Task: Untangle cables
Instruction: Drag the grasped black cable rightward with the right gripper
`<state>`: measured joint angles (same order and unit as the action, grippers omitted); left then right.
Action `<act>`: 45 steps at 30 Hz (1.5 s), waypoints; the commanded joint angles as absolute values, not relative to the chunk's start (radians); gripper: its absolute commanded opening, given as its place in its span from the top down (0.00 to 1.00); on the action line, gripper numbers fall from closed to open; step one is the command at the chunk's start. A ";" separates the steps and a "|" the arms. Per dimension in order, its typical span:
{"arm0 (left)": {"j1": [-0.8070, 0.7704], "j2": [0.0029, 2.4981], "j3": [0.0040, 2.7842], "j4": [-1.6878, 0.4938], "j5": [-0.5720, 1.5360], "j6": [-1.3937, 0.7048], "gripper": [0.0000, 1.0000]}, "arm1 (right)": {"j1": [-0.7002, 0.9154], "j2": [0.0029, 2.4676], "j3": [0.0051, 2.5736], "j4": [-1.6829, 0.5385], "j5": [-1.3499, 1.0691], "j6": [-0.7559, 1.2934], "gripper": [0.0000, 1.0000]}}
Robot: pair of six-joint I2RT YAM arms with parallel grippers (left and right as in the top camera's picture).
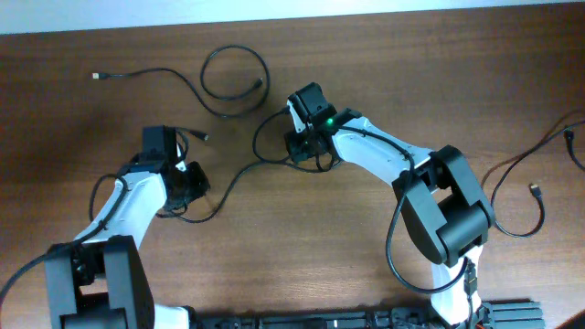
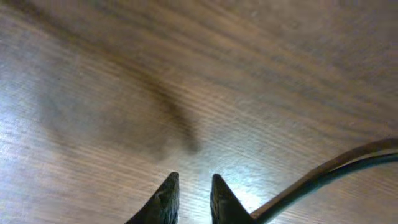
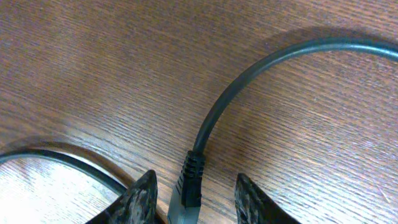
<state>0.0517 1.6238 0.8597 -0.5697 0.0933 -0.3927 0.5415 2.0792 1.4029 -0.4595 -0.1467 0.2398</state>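
Note:
Several thin black cables lie on the wooden table (image 1: pixel 457 73). One runs from a plug at the far left (image 1: pixel 96 76) to a coil (image 1: pixel 235 80). Another (image 1: pixel 233 178) curves from my left gripper (image 1: pixel 190 181) to a loop by my right gripper (image 1: pixel 300 146). In the right wrist view my right gripper (image 3: pixel 196 176) is open, with a cable's black plug end (image 3: pixel 189 186) lying between its fingers, untouched. In the left wrist view my left gripper (image 2: pixel 193 179) has its tips almost together with nothing between them. A cable (image 2: pixel 323 174) passes just outside its right finger.
At the right edge lie a thin brown wire (image 1: pixel 539 146) and another black cable with a plug end (image 1: pixel 535 190). The arm bases stand at the front edge. A second cable strand (image 3: pixel 68 160) runs past my right gripper's left finger.

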 commanded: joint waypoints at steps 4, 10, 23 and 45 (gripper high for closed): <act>0.047 1.633 0.853 -0.428 0.324 -0.398 1.00 | 0.544 2.088 1.394 -0.477 -0.146 0.249 0.73; 0.047 1.633 0.854 -0.363 0.400 -0.398 1.00 | 0.544 2.088 1.394 -0.483 -0.221 0.249 0.87; 0.047 1.633 0.853 -0.368 0.396 -0.394 1.00 | 0.467 2.054 1.411 -0.599 -0.232 0.244 0.96; 0.047 1.633 0.853 -0.367 0.370 -0.391 1.00 | -0.207 1.893 1.662 -1.083 -0.160 0.141 0.96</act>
<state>0.0513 1.6257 0.8589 -0.3687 0.3775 -0.3965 -0.1513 1.9179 1.5543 -1.0367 -0.1776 0.2234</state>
